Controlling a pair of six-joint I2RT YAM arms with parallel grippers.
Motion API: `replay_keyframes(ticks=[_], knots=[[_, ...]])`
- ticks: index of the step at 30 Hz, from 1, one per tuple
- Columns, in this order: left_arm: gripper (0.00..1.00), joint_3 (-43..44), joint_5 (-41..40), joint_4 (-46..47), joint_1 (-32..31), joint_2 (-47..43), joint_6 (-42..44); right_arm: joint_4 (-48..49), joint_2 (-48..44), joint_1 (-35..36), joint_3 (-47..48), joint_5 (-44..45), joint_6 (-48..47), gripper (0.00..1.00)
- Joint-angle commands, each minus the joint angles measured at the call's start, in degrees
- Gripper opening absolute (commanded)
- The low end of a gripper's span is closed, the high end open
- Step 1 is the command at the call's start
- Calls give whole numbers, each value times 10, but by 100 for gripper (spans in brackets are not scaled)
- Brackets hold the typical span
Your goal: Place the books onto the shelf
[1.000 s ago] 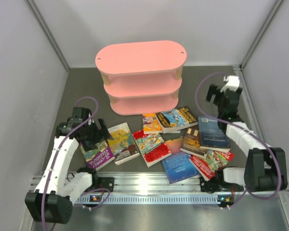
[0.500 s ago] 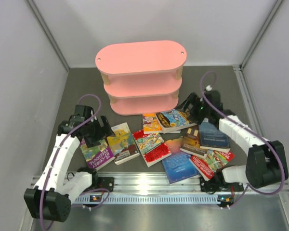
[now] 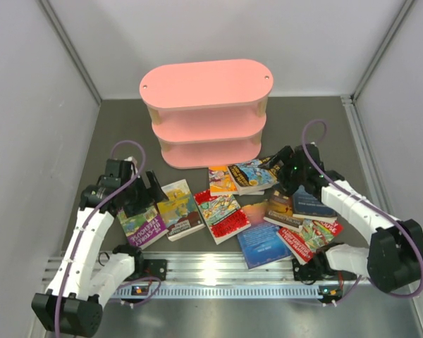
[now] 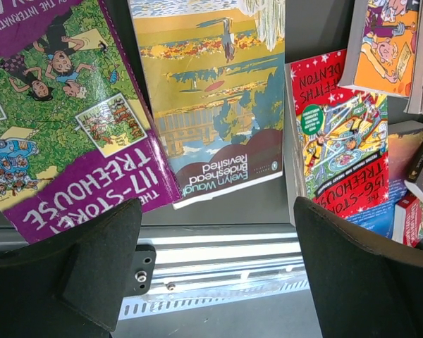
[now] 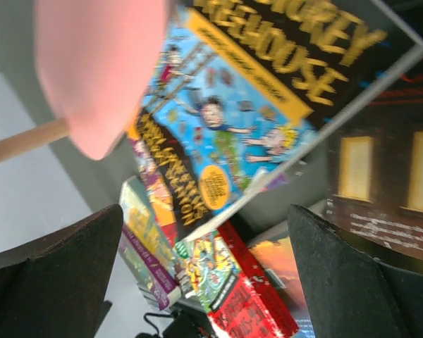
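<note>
Pink shelf [image 3: 206, 113] shows nothing shelved; books [image 3: 222, 215] all lie on the table [image 3: 120, 134], left gripper [image 4: 215, 211] and right gripper [image 5: 204, 211] spread wide, empty

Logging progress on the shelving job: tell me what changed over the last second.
The right end effector swung down and left from the far right corner to hover, open, over the blue Treehouse book near the shelf. Nothing was grasped or released. The left end effector barely shifted, open above the purple book. The books and shelf stayed put.
</note>
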Motion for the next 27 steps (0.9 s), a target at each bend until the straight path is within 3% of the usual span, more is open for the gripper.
replay_keyframes(ticks=[1, 27], knots=[[94, 3, -7, -4, -8, -3, 12, -62, 24, 14, 7, 47, 43, 100], [93, 17, -42, 2, -43, 35, 29, 5, 196, 67, 31, 118, 124, 98]])
